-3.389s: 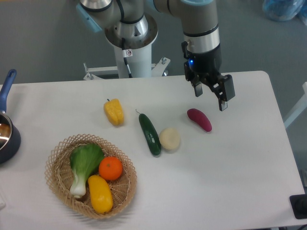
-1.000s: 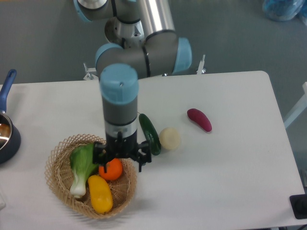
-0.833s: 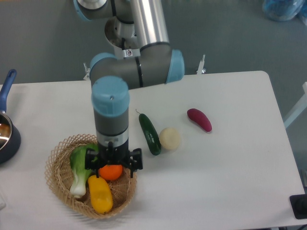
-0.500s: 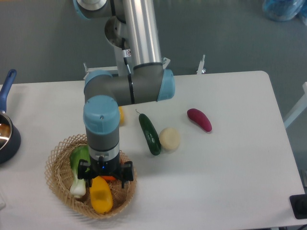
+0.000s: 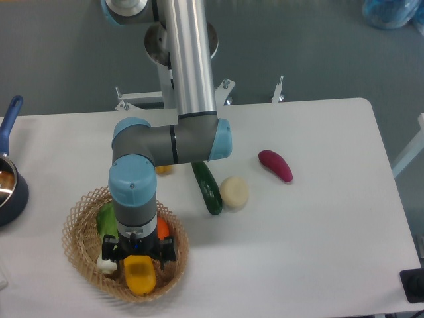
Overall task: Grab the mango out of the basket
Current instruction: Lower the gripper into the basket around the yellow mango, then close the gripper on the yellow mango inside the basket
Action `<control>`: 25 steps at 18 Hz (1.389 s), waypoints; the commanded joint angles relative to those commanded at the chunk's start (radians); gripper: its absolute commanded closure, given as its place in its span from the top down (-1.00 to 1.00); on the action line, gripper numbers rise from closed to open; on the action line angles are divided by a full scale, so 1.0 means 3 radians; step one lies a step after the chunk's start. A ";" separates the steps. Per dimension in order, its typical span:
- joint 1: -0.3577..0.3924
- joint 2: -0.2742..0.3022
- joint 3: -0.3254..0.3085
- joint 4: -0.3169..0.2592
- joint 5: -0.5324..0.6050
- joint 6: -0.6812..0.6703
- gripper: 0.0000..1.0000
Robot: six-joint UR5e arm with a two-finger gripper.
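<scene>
Mango (image 5: pixel 140 276) top behind gripper (image 5: pixel 137 255)

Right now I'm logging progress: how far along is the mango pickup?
Done: the pincer is over the basket, straddling the mango's upper end. In hand: lining up the grasp; I cannot tell whether it has shut. Left: lifting the mango, which lies in the basket.

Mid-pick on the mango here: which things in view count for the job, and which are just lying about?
For the job:
mango
basket
gripper, jaws open either side of the mango

Lying about:
orange
bok choy
cucumber
pale round vegetable
purple eggplant
yellow pepper, mostly hidden
pot
</scene>
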 joint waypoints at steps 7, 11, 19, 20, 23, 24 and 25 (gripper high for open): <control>-0.0005 -0.0071 0.0031 0.0000 0.0010 0.0005 1.00; -0.0005 -0.0092 0.0046 0.0000 0.0010 0.0010 1.00; -0.0015 -0.0107 0.0046 0.0000 0.0010 0.0020 0.40; -0.0015 -0.0102 0.0051 0.0000 0.0010 0.0026 0.31; -0.0021 -0.0097 0.0066 0.0000 0.0010 0.0026 0.06; -0.0021 -0.0087 0.0066 0.0000 0.0010 0.0026 -0.07; -0.0021 -0.0077 0.0072 0.0000 0.0010 0.0031 -0.09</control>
